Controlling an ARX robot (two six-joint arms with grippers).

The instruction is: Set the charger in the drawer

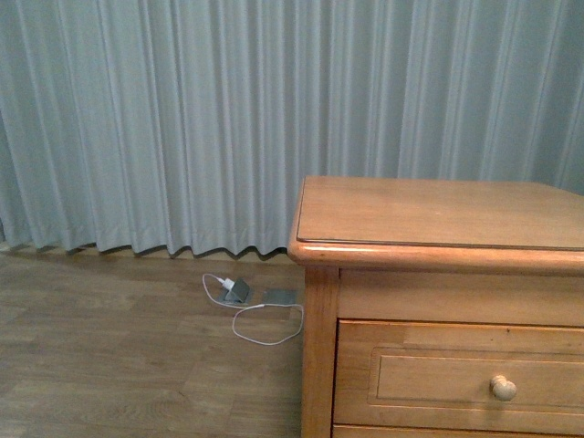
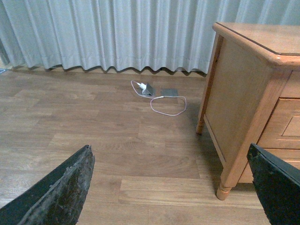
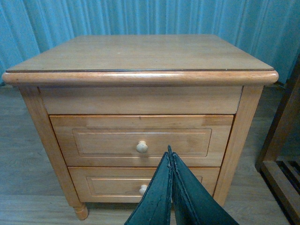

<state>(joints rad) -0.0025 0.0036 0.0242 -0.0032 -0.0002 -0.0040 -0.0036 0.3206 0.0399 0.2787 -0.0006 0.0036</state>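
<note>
Task not begun: drawer [image 3: 141, 142] closed, charger on the floor; left hand [image 2: 171, 187] spread open, right hand [image 3: 170, 187] pinched closed, empty, facing the dresser [image 3: 140, 93].

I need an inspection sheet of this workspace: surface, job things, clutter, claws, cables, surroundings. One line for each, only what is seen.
Surface: dresser top shows nothing on it; wooden floor around.
Job's things: upper drawer is closed, pale knob in the middle. The charger: white plug with a cable, on the floor near the curtain.
Clutter: two grey plates on the floor near the curtain.
Claws: left claw is open, above the floor beside the dresser; right claw is shut, empty, in front of the drawers.
Cables: thin white cable loops on the floor by the plates.
Surroundings: grey curtain behind; lower drawer closed; some wooden furniture beside the dresser.
</note>
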